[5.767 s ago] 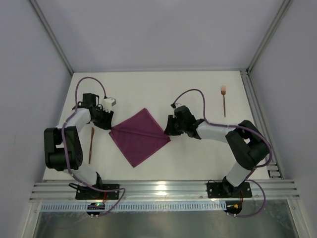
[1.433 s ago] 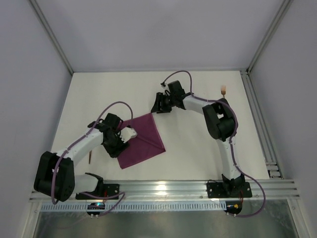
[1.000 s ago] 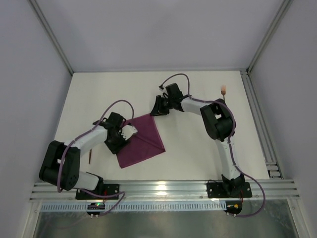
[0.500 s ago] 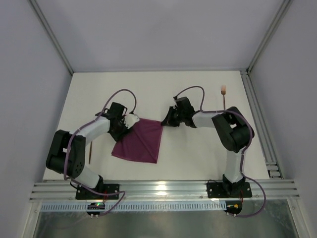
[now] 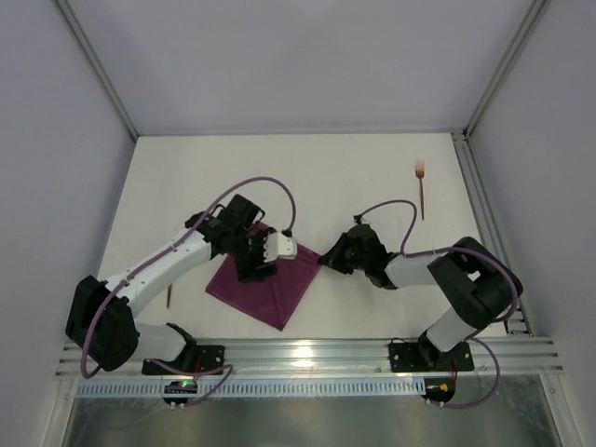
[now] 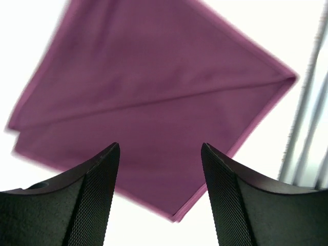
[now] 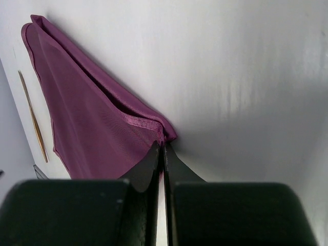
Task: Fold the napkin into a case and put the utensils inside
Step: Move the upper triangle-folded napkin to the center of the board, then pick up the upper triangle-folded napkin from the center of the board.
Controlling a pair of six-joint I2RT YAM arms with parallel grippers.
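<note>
At table [image 5: 326,177] centre, top view: the napkin [image 5: 265,289] lies as a folded, layered wedge, with its lowest corner pointing to about 5 o'clock.

Change over the last half second: the cloth has slid nearward and turned. It was held at two far corners. The left gripper [image 6: 159,148] has since let go and come over the middle of the cloth.

Left wrist view: fingers [image 6: 97,174] are wide apart with nothing between them. The napkin is below the gap; contact cannot be told.

Right gripper [image 7: 161,146]: the fingers are almost closed, pinching the napkin's 3 o'clock corner at the hem.

Judgement: one fold is done and the cloth is being repositioned. The narrow folds are still to do.

The fork [image 5: 421,186] is well apart, at 2 o'clock of the napkin. The thin utensil [image 7: 33,118] is at 9 o'clock, beside the left arm. Both lie outside the cloth.
</note>
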